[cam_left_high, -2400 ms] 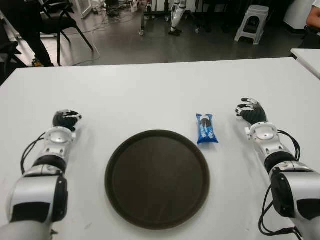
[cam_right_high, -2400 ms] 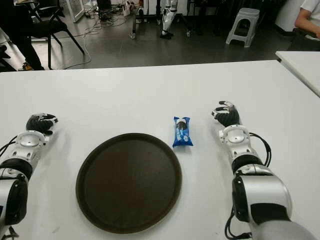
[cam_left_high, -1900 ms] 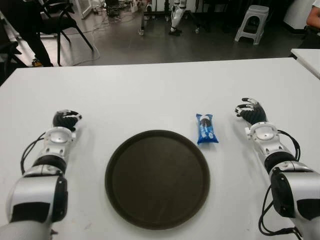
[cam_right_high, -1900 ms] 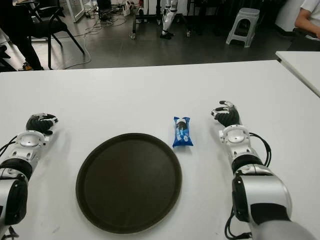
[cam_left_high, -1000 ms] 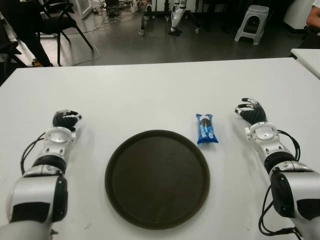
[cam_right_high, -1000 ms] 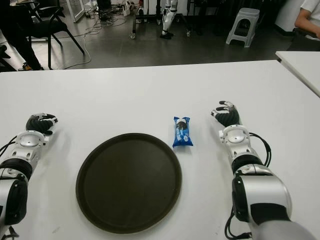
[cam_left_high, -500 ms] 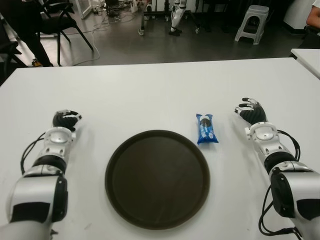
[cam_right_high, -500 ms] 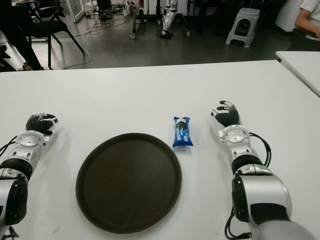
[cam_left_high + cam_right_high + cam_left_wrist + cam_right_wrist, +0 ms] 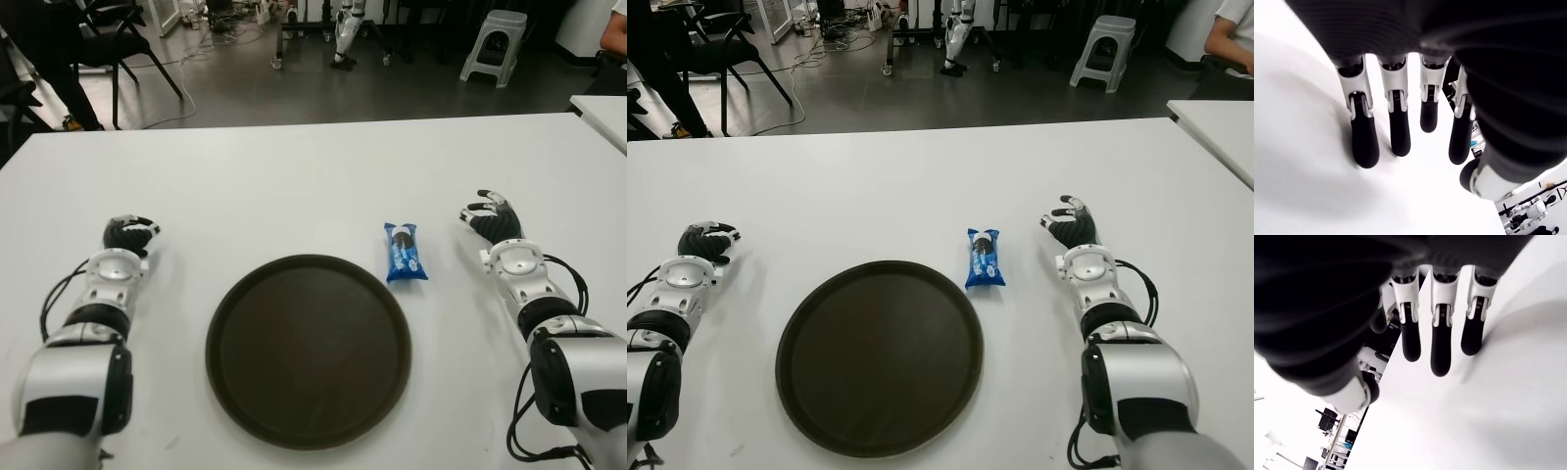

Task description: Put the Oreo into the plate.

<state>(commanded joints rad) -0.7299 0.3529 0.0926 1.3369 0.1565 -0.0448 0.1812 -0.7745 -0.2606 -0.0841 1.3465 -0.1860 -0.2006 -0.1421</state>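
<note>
Oreo (image 9: pixel 404 252): small blue packet, flat on the white tabletop (image 9: pixel 313 186), long axis running away from the robot; just beside the plate's far right rim, not on it, untouched by either hand.

Plate (image 9: pixel 308 350): large, round, dark brown, shallow raised rim; centred near the front of the tabletop, nothing on it.

Right hand (image 9: pixel 494 221): to the right of the Oreo, apart from it, a bare strip of tabletop between; palm down, fingers (image 9: pixel 1441 350) extended and slightly spread, released, grasping nothing.

Left hand (image 9: pixel 129 234): to the left of the plate, well apart from the Oreo; fingers (image 9: pixel 1399 127) straight and loosely spread in its wrist view, holding nothing.

Background beyond the far tabletop edge: grey floor, black chair (image 9: pixel 122 39) at far left, pale plastic stool (image 9: pixel 495 44) at far right, loose cables on the floor, corner of a second white table (image 9: pixel 605 113) at the right margin.
</note>
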